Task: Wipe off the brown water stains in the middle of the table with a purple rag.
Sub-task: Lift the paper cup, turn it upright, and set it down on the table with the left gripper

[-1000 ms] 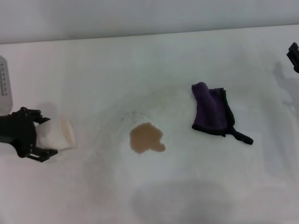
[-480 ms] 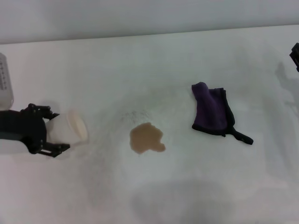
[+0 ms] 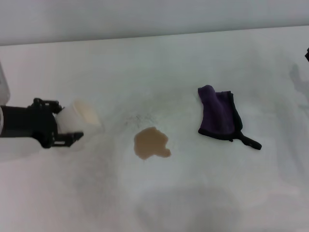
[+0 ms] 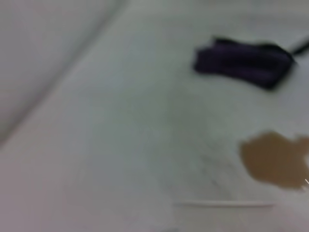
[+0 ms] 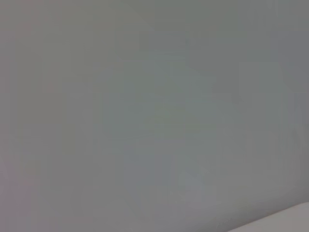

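Note:
The brown water stain [image 3: 151, 143] lies on the white table [image 3: 159, 63], near its middle. The purple rag [image 3: 219, 116] rests crumpled to the right of the stain, its black loop tail pointing to the near right. My left gripper [image 3: 67, 123] comes in from the left, closing on a white paper cup [image 3: 81, 119] tipped on its side, mouth toward the stain and a hand's width short of it. In the left wrist view the stain [image 4: 275, 159] and the rag [image 4: 244, 60] both show. Only a dark sliver of my right gripper [image 3: 307, 54] shows at the far right edge.
Faint dark speckles [image 3: 137, 118] dot the table just behind the stain. The table's far edge meets a grey wall [image 3: 145, 19]. The right wrist view is plain grey.
My left gripper has carried the cup to the right, closer to the stain. The right gripper has slid further out of the right edge. Rag and stain have not moved.

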Robot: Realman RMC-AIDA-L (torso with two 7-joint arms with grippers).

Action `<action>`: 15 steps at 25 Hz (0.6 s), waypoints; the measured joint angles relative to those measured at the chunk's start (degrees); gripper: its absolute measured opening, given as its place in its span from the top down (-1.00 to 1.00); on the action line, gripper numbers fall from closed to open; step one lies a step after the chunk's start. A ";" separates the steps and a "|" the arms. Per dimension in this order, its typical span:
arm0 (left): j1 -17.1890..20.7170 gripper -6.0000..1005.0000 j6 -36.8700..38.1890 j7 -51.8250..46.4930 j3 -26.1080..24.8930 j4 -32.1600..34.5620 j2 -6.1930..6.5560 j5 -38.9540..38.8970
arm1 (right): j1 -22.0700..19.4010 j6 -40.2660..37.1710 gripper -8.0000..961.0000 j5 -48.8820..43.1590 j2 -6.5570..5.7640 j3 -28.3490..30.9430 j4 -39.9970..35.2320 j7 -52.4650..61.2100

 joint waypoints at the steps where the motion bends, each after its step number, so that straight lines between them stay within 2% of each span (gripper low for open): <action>1: 0.65 -0.43 -1.22 0.09 -0.01 0.00 -0.01 -2.02 | 0.00 -0.07 -0.75 0.00 -0.01 0.00 -0.09 0.00; 5: 4.81 -0.38 -7.38 3.08 0.15 -0.65 -0.12 -13.78 | -0.07 -0.25 -0.75 0.01 -0.09 0.00 -0.67 0.00; 7: 7.22 -0.35 -9.92 8.74 0.33 -3.42 -0.17 -24.09 | -0.17 -0.29 -0.75 0.01 -0.09 0.00 -0.84 0.00; 8: 7.55 -0.34 -10.16 10.32 0.36 -4.70 -0.20 -26.63 | -0.20 -0.31 -0.75 0.01 -0.09 0.00 -0.97 0.00; 11: 7.78 -0.31 -10.76 18.25 0.19 -11.72 -0.20 -37.47 | -0.30 -0.34 -0.75 0.01 -0.09 0.00 -1.44 0.00; 12: 7.30 -0.31 -10.80 24.39 0.13 -17.40 -0.21 -44.48 | -0.30 -0.36 -0.75 0.01 -0.08 0.00 -1.53 0.00; 15: 6.40 -0.30 -10.64 32.05 0.29 -24.55 -0.23 -53.33 | -0.25 -0.37 -0.75 -0.02 -0.07 0.00 -1.95 0.00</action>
